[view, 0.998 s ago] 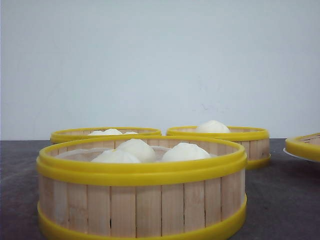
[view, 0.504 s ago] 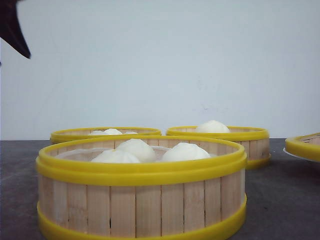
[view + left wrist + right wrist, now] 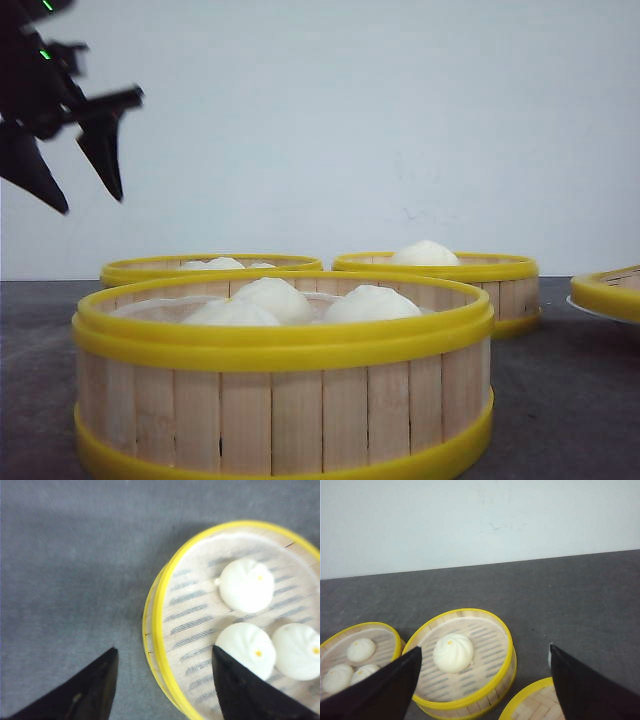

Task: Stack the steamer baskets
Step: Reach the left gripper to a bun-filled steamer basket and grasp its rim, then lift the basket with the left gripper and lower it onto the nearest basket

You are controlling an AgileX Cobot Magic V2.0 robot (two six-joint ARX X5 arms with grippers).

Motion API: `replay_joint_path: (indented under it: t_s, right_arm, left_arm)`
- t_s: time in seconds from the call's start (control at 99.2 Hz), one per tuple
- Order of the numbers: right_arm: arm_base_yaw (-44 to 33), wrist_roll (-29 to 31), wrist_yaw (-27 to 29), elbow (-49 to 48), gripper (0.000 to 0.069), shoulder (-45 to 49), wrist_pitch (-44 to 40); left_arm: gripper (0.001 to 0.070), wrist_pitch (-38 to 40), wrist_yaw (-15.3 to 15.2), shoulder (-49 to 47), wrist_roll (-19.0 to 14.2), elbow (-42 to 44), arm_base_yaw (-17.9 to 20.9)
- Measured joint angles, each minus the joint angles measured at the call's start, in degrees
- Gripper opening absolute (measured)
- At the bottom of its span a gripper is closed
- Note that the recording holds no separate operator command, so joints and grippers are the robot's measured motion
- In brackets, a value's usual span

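Note:
Three steamer baskets show whole in the front view: a near one (image 3: 280,400) with three white buns, one at the back left (image 3: 210,267) with buns, and one at the back right (image 3: 440,272) with a single bun. A further basket (image 3: 612,292) is cut off by the right edge. My left gripper (image 3: 90,204) hangs open, high at the upper left. From its wrist, the left gripper (image 3: 164,649) straddles the yellow rim of a three-bun basket (image 3: 165,610) from well above. My right gripper (image 3: 485,650) is open above the one-bun basket (image 3: 470,680); it holds nothing.
The baskets stand on a dark grey tabletop (image 3: 560,400) before a white wall. In the right wrist view a three-bun basket (image 3: 375,640) sits beside the one-bun basket, and a woven-topped basket (image 3: 530,705) lies close by with a white plate edge (image 3: 549,656) next to it.
My left gripper has come down into the front view from the top left corner, moving lower and to the right. The baskets have not moved.

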Motion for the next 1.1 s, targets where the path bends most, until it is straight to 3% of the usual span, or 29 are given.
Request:
replay_joint_path:
  t_s: [0.555,0.756,0.928,1.099]
  right_arm:
    - [0.74,-0.02,0.00,0.00,0.0504,1.64,-2.01]
    - [0.74,-0.02,0.00,0.00,0.0504,2.36,-2.32]
    - [0.74,-0.02,0.02,0.00,0.0504,2.95,-2.60]
    - [0.74,-0.04,0.22,0.00,0.0504,3.58,-3.26]
  left_arm:
    - [0.0346,-2.40,-1.57,13.03,-0.04,3.54,-1.25]
    - [0.0221,-2.32,-1.36,14.80,-1.36,3.80,-1.25]
    - [0.0068,-1.55,-1.53,14.80,-3.10,3.89,-1.64]
    - [0.0031,-1.03,-1.66,14.84,-3.28,4.02,-1.46]
